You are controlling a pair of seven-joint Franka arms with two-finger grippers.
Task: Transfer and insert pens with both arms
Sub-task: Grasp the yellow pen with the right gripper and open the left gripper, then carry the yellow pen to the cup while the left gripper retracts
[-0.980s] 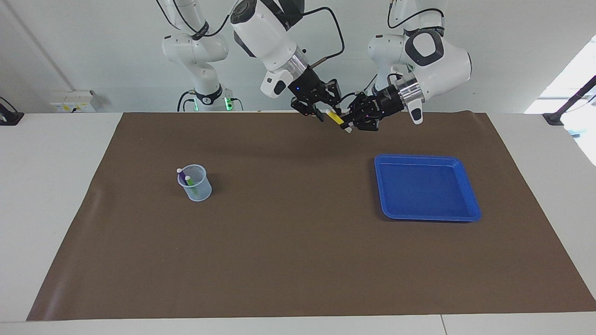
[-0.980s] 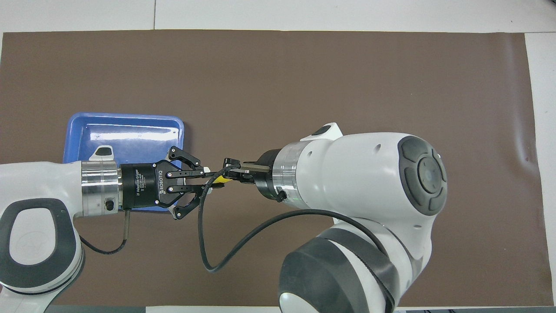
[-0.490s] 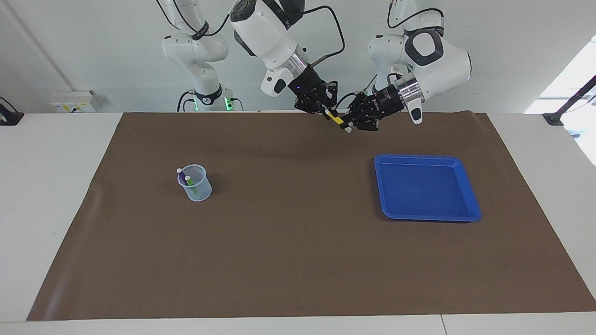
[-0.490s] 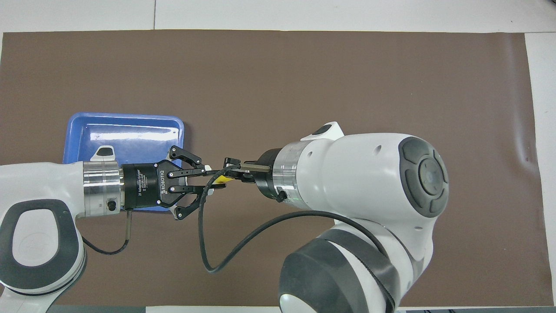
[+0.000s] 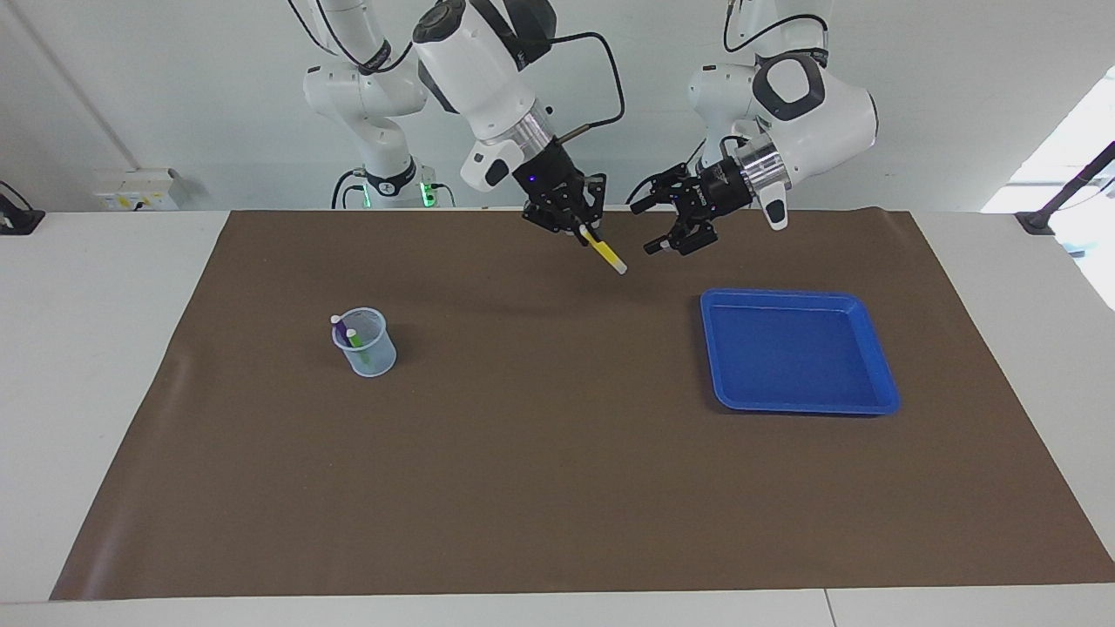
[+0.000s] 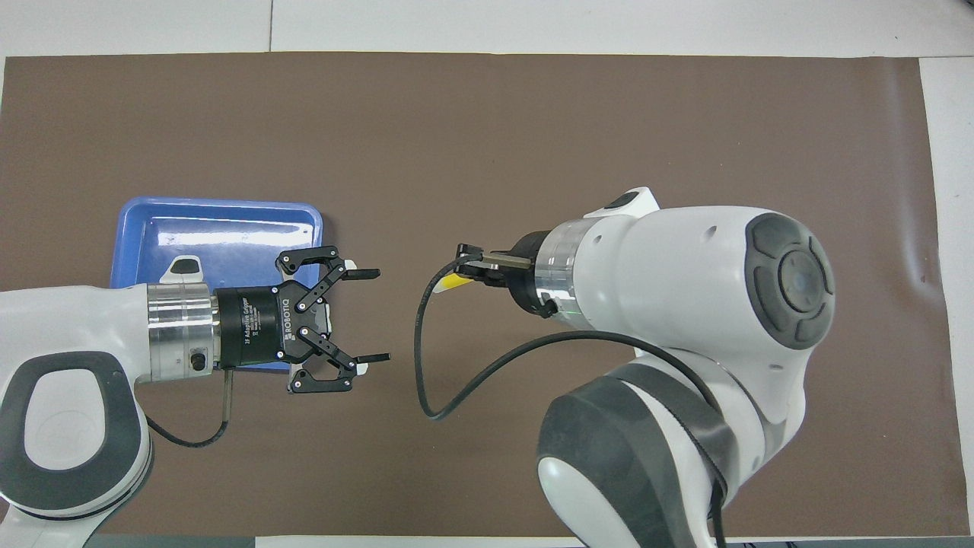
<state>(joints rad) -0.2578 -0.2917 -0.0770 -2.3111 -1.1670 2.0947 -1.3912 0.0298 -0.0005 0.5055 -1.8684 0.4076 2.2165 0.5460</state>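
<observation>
The right end effector [image 5: 582,230] is clenched on the yellow pen [image 5: 604,252], gripping its upper end so the pen hangs slantwise, pale tip lowest and pointing toward the left arm's end of the table. The left end effector [image 5: 664,228] is released, its fingers spread wide and empty, over the mat just beside the blue tray [image 5: 875,361], well apart from the pen. The relation that matters now is pen to cup [image 5: 365,341]: the cup stands toward the right arm's end of the table, farther from the robots than the spot the held pen is over, and the purple pen [image 5: 338,327] and green pen [image 5: 354,340] already lean inside it. The pen's long axis tilts away from the cup, so I judge it needs righting toward vertical before it goes in at the rim. The right arm holds the pen and is plainly the nearer to the cup. The facing view shows the whole pen, its tilt and the cup; in the overhead view the right arm's bulk hides the cup and only a yellow sliver [image 6: 455,281] shows, though that view gives the left end effector's [image 6: 368,315] open fingers clearly.
</observation>
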